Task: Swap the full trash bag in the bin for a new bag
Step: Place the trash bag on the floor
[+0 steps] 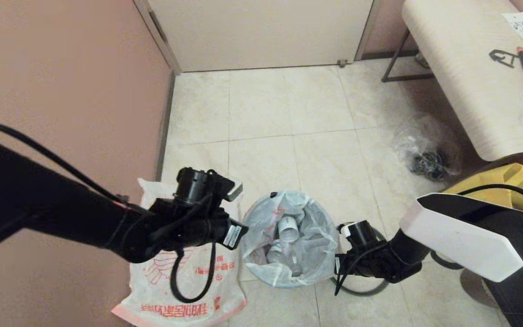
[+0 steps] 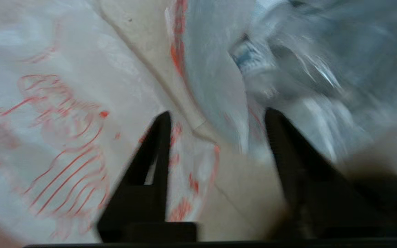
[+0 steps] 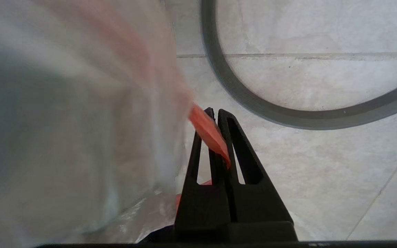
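Note:
The full trash bag (image 1: 288,240), white and translucent with clear bottles inside, stands on the floor between my arms and hides the bin beneath it. My right gripper (image 3: 215,112) is shut on the bag's pink-orange rim band (image 3: 209,132) at the bag's right side (image 1: 337,265). The new bag (image 1: 184,281), white with red cartoon lines and lettering, lies flat on the floor to the left, under my left arm. My left gripper (image 2: 215,117) hangs open over the gap between the two bags, with nothing between its fingers (image 2: 160,137).
A thin dark-grey ring (image 3: 240,94) (image 1: 370,290) lies on the tiles under my right arm. The pink wall runs close on the left. A pale bench (image 1: 461,68), a clear bag of dark items (image 1: 427,154) and a yellow tote (image 1: 515,177) stand at the right.

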Tool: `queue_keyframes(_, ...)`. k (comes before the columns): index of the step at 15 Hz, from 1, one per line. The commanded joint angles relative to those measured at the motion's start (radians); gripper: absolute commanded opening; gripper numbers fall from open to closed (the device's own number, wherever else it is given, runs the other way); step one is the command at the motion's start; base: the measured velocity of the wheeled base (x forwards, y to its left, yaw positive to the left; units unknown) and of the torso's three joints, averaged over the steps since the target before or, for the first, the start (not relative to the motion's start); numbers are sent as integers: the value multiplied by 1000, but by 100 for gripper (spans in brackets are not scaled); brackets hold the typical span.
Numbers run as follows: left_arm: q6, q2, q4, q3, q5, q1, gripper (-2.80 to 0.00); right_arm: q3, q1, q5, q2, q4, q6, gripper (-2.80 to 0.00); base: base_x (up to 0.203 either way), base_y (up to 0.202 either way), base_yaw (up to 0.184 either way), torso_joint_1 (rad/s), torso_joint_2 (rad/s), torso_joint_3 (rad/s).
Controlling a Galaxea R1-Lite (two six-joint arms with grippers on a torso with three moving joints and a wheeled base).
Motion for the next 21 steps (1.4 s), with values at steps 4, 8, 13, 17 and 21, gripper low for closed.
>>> queue_keyframes(4, -51, 206, -18, -117, 67, -11, 0, 0, -1, -1, 2, -3, 2, -280, 0, 0, 0, 0, 0, 0)
queue_keyframes(8, -51, 282, -61, -125, 104, 4, -280, 0, -1, -2, 2, -3, 2, -280, 0, 0, 0, 0, 0, 0)
queue_keyframes(13, -52, 362, -151, -129, 115, 3, -280, 0, -1, -2, 2, -3, 0, -280, 0, 0, 0, 0, 0, 0)
queue_keyframes(17, -51, 396, -186, -140, 131, -3, -280, 0, -1, -4, 2, -3, -12, -280, 0, 0, 0, 0, 0, 0)
queue_keyframes(21, -51, 401, -190, -153, 151, -5, -280, 15, -7, -17, -27, -3, -9, -280, 0, 0, 0, 0, 0, 0)
